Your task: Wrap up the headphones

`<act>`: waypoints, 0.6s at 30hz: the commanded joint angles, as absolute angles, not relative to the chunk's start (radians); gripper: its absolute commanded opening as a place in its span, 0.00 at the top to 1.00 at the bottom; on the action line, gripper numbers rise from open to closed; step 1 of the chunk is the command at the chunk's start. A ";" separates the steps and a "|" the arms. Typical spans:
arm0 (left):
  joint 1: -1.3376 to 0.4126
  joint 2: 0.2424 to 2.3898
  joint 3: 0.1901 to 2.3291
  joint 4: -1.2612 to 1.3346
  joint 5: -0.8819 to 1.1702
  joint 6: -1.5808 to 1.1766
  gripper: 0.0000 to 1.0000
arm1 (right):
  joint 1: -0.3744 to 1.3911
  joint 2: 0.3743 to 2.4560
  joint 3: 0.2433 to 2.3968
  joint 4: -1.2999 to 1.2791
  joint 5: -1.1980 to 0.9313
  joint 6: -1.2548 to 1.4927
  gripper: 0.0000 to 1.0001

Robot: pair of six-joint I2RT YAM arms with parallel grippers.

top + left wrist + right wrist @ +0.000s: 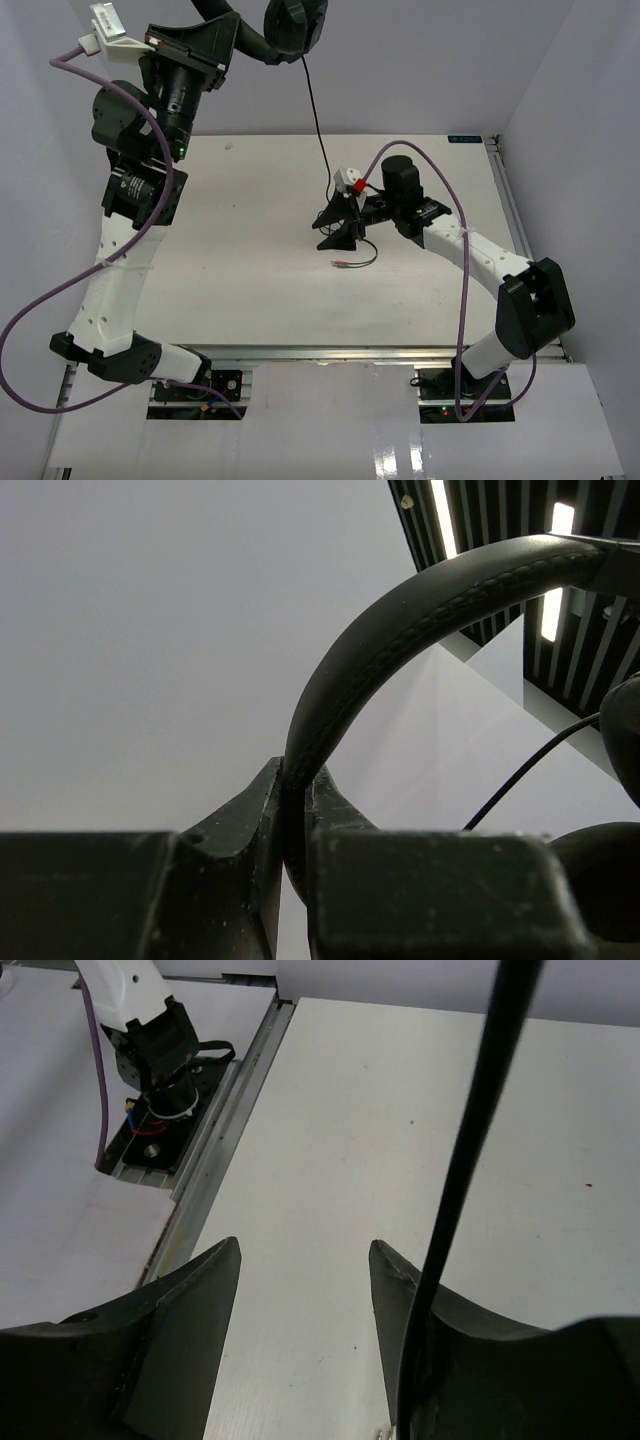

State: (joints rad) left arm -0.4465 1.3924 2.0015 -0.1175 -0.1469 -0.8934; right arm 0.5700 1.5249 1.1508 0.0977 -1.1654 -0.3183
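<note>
Two left fingers (235, 825) pinching headphones (400, 610), right fingers (190, 1305) apart beside cable (470, 1140)

A: What sort of place is this?

B: A robotics lab, and this looks like a closed-off test cell in it. 2 robot arms, the left arm (110, 290) and the right arm (480, 255), are bolted to an aluminium rail (330, 352) at the near edge of a bare white table (250, 250).

A: Anything else?

B: Plain pale walls (400, 60) box the table in on 3 sides. Thick purple cables (466, 300) loop off the arms. Overhead, a dark slatted ceiling (500, 510) carries strip lights (443, 515).
</note>
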 commanded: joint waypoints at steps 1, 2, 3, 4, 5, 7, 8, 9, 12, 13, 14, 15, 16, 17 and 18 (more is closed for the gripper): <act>-0.446 1.380 2.104 -0.121 -0.246 -0.876 1.00 | 0.581 1.459 0.992 0.274 -1.140 -0.278 0.44; -0.446 1.386 2.111 -0.130 -0.271 -0.876 1.00 | 0.584 1.444 0.967 0.280 -1.108 -0.278 0.53; -0.446 1.392 2.117 -0.138 -0.296 -0.876 1.00 | 0.586 1.429 0.942 0.286 -1.075 -0.278 0.63; -0.446 1.399 2.118 -0.144 -0.326 -0.878 1.00 | 0.589 1.417 0.915 0.290 -1.044 -0.278 0.75; -0.446 1.406 2.108 -0.143 -0.360 -0.883 1.00 | 0.596 1.404 0.887 0.288 -1.016 -0.280 0.90; -0.446 1.415 2.088 -0.123 -0.409 -0.896 1.00 | 0.622 1.376 0.868 0.270 -0.912 -0.302 0.92; -0.446 1.426 2.068 -0.108 -0.428 -0.902 1.00 | 0.645 1.369 0.882 0.213 -0.830 -0.323 0.92; -0.446 1.437 2.048 -0.093 -0.449 -0.907 1.00 | 0.667 1.364 0.897 0.157 -0.750 -0.344 0.92; -0.446 1.473 2.013 -0.069 -0.524 -0.926 1.00 | 0.717 1.373 0.987 0.002 -0.569 -0.432 0.92; -0.446 1.484 2.008 -0.062 -0.540 -0.923 1.00 | 0.732 1.378 1.016 -0.054 -0.518 -0.458 0.92; -0.446 1.506 2.005 -0.065 -0.557 -0.920 1.00 | 0.755 1.385 1.067 -0.135 -0.435 -0.480 0.92; -0.446 1.522 2.007 -0.065 -0.570 -0.908 1.00 | 0.769 1.388 1.100 -0.185 -0.385 -0.521 0.92; -0.446 1.534 2.009 -0.067 -0.592 -0.879 1.00 | 0.798 1.386 1.134 -0.224 -0.338 -0.557 0.92; -0.446 1.551 2.007 -0.065 -0.612 -0.852 1.00 | 0.820 1.383 1.155 -0.260 -0.267 -0.589 0.92; -0.446 1.569 2.003 -0.061 -0.630 -0.827 1.00 | 0.839 1.379 1.172 -0.295 -0.190 -0.621 0.92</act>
